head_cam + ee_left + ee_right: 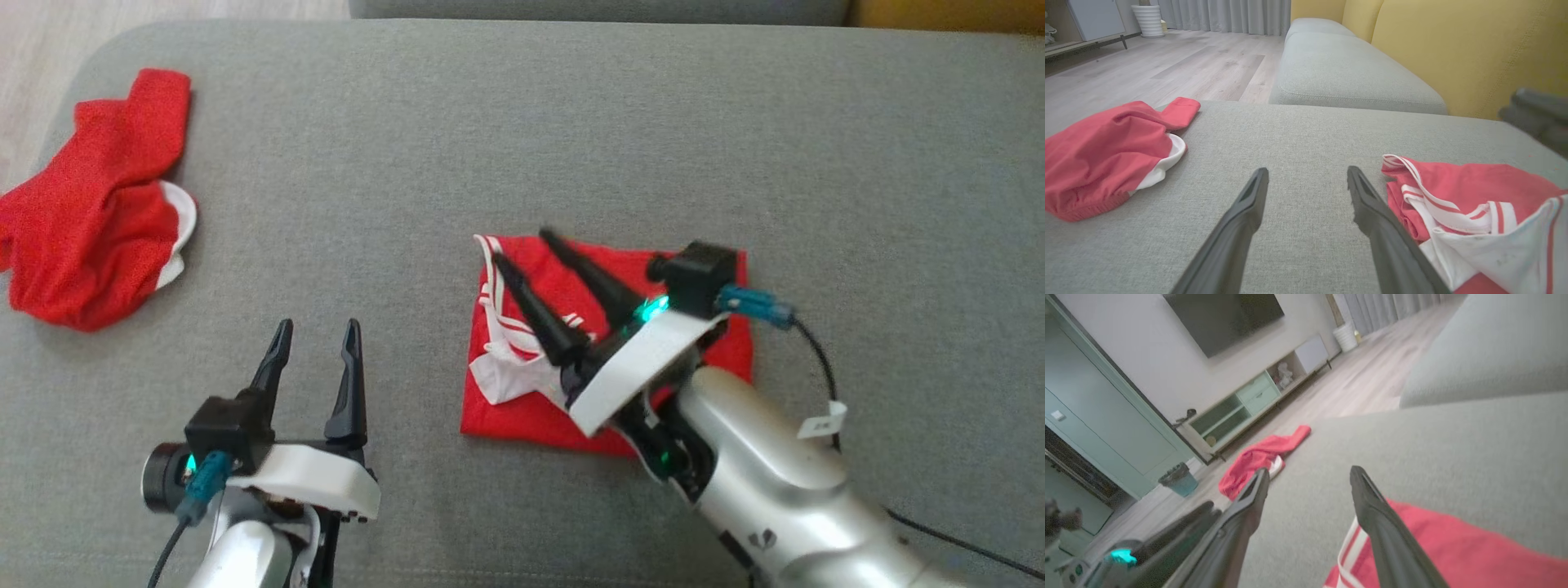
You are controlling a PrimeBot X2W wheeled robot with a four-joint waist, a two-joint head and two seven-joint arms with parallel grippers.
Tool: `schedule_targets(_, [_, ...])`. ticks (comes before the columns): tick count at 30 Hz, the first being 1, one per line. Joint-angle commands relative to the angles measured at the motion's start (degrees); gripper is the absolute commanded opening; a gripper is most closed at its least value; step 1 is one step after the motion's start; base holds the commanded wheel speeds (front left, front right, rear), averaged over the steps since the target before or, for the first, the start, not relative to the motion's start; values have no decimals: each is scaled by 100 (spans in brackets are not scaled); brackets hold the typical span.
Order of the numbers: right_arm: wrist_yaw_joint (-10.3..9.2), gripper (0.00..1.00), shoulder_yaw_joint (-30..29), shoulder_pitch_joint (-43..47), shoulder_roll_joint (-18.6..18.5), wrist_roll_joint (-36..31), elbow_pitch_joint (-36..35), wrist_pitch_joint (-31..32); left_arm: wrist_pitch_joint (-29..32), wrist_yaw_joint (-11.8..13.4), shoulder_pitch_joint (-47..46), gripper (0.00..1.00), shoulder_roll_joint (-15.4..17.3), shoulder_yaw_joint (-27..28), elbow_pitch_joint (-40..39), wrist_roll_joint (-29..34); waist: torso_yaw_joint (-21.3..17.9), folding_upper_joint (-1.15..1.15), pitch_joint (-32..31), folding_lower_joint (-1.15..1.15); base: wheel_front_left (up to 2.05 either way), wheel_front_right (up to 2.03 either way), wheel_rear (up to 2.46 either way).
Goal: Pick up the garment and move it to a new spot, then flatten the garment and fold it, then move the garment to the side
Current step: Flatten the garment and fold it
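The garment (510, 412) is red with white striped trim. It lies folded into a rough square on the grey sofa seat (571, 122), with a white striped part turned up on its left half. My right gripper (520, 245) hovers over it, open, fingers pointing toward its far left corner and holding nothing. In the right wrist view the right gripper (1309, 471) stands open above the garment's (1453, 543) striped edge. My left gripper (318, 325) is open and empty to the garment's left. The left wrist view shows the left gripper (1307, 170) beside the garment (1474, 183).
A second red garment (90, 220) lies crumpled at the seat's far left edge, next to the wooden floor (1167, 69). Yellow back cushions (1453, 53) rise behind the seat, and another grey seat (1347, 73) lies beyond. A black cable (824, 367) trails from my right wrist.
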Motion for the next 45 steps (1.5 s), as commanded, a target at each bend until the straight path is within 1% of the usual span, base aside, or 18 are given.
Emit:
schedule_targets(1, [37,100,-71,-147,124,-117,-227,-154,-56,5,-255,100,85,217,-148,36,-45,0,-10,0,0,0,0])
schedule_targets(3, [37,100,-386,-130,27,-402,-350,-323,-60,22,-252,100,102,232,-155,41,-114,0,-33,0,0,0,0])
schedule_targets(6, [37,100,-1117,77,-288,-887,-566,-444,-65,53,-233,100,133,255,-184,49,-223,0,-84,0,0,0,0])
schedule_targets(10, [37,100,-2291,646,-685,-1638,-926,-357,-59,99,-184,100,191,297,-235,45,-376,0,-169,0,0,0,0])
schedule_targets(12, [37,100,-2841,1005,-794,-1965,-1198,-214,-47,128,-160,100,224,330,-268,34,-452,0,-179,0,0,0,0])
schedule_targets(16, [37,100,-3726,1758,-852,-2527,-1832,148,-37,143,-120,100,291,364,-328,17,-559,0,-197,0,0,0,0])
schedule_targets(19, [37,100,-4118,2270,-810,-2833,-2301,417,-15,150,-89,100,346,374,-358,16,-625,0,-228,0,0,0,0])
schedule_targets(24, [37,100,-4373,2984,-661,-3101,-2905,742,48,162,33,100,419,360,-352,-2,-690,0,-433,0,0,0,0])
schedule_targets(29, [37,100,-4386,3359,-543,-3172,-3260,904,122,226,302,100,527,386,-439,-33,-765,0,-653,0,0,0,0])
schedule_targets(38, [37,100,-4318,3670,-442,-3199,-3445,1030,280,363,804,100,693,429,-641,-90,-762,0,-1057,0,0,0,0])
schedule_targets(45, [37,100,-4252,3832,-402,-3166,-3486,1080,383,455,1030,100,755,414,-807,-103,-713,0,-1226,0,0,0,0])
